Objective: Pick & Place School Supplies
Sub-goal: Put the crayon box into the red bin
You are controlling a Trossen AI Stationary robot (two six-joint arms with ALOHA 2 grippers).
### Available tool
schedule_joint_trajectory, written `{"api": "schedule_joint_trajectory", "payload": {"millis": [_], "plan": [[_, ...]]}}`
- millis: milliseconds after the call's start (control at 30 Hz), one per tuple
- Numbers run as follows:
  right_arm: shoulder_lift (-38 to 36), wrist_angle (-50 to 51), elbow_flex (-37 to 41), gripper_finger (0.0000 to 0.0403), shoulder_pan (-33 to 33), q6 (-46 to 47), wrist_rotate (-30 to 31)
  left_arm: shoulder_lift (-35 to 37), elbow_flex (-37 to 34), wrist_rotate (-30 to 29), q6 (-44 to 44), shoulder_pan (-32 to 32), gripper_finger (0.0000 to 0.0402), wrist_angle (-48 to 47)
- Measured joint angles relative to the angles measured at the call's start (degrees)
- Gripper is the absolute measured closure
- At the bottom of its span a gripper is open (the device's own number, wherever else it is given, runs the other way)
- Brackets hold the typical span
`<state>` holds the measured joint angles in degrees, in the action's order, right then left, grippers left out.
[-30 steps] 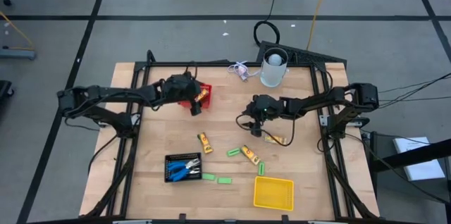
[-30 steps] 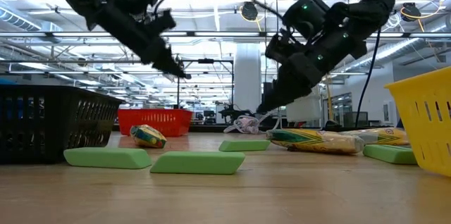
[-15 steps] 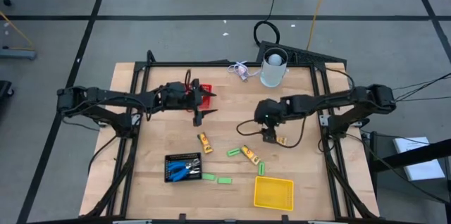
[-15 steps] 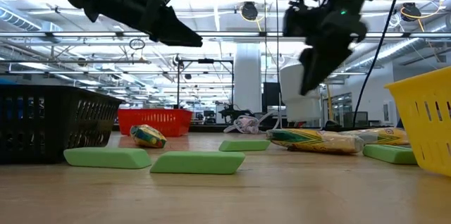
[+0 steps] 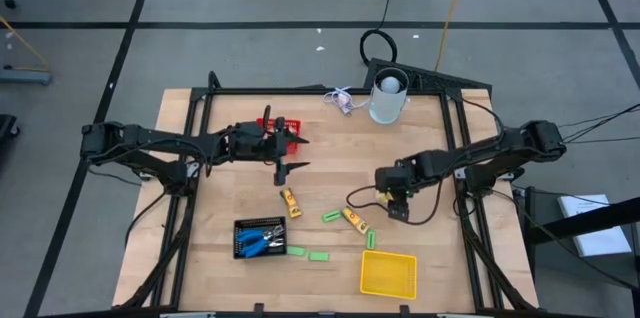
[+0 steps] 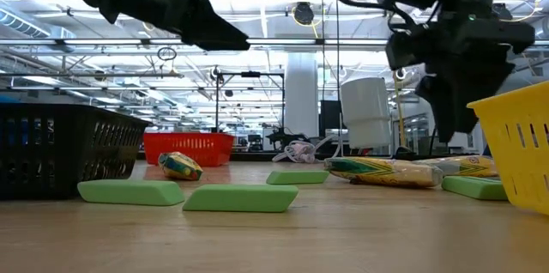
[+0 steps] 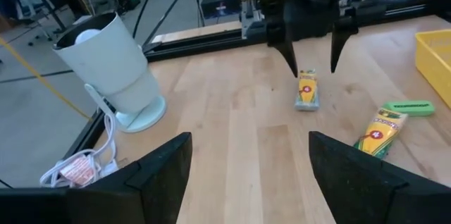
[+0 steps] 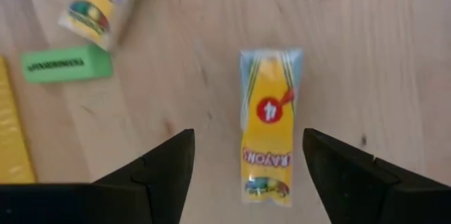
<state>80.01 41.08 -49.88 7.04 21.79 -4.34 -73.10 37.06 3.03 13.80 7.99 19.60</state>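
Note:
My right gripper is open and points down over a yellow crayon pack that lies flat on the wood. Its fingers stand on either side of the pack and above it, without touching. My left gripper is open and empty, raised over the table's middle, near the red basket. Two more crayon packs and several green erasers lie on the table. Blue-handled scissors lie in the black basket.
The yellow basket stands by the near edge, just beyond a green eraser. The white cup stands at the far edge beside a small white bundle. Bare wood lies between the two grippers.
My right gripper has swung toward the table's right and near edges and is now over the crayon pack. My left gripper has moved away from the red basket toward the table's middle. No object has moved.

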Motion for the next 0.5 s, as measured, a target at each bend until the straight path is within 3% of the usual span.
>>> {"api": "schedule_joint_trajectory", "payload": {"millis": [500], "plan": [[0.04, -13.44, 10.66, 0.0149, 0.57, 2.15, 3.36, -0.02, 0.00, -0.02, -0.03, 0.00, 0.0125, 0.41]]}}
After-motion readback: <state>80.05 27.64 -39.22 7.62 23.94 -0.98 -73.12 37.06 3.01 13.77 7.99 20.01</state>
